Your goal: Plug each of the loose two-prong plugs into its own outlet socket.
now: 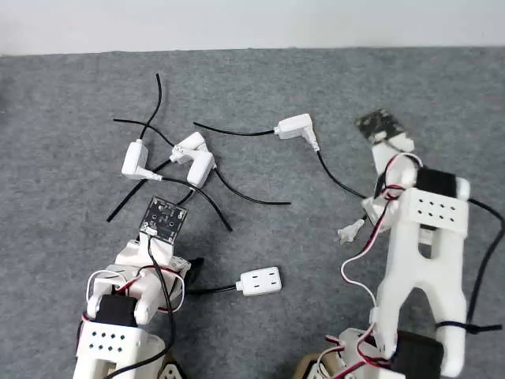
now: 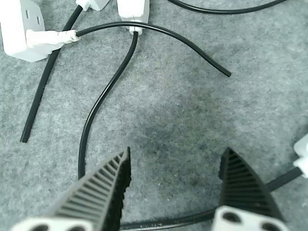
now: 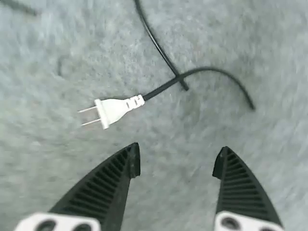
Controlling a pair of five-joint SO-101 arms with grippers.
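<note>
— Prongs first: where does the loose two-prong plug (image 3: 113, 110) lie?

— Flat on the grey mat (image 3: 43, 57), just ahead of the right gripper (image 3: 175, 180) and apart from it. The right wrist view gives it plainly. It has a flat white body, two bare metal prongs side by side and a ribbed collar. Its black cable (image 3: 161, 89) runs off to meet another black strand.

— And from above?

— The high view shows that plug only as a small white piece beside the right arm (image 1: 422, 237), too small to make out the prongs. What it adds is the layout. A lone outlet socket (image 1: 260, 281) lies between the two arms with its slots facing up. Its black lead runs toward the left arm (image 1: 118, 316). A far socket block (image 1: 293, 126) lies farther out on the mat. Three bunched blocks (image 1: 201, 167) lie ahead of the left arm among crossing black cables.

— The claws?

— Both are spread wide and grip nothing. The left gripper (image 2: 173, 187) hangs over bare mat, with a curved cable (image 2: 91, 125) just ahead of it.

— Anything the left wrist view alone tells?

— It shows a white plug end (image 2: 50, 36) lying against one of the bunched blocks. I cannot tell whether it is seated.
</note>
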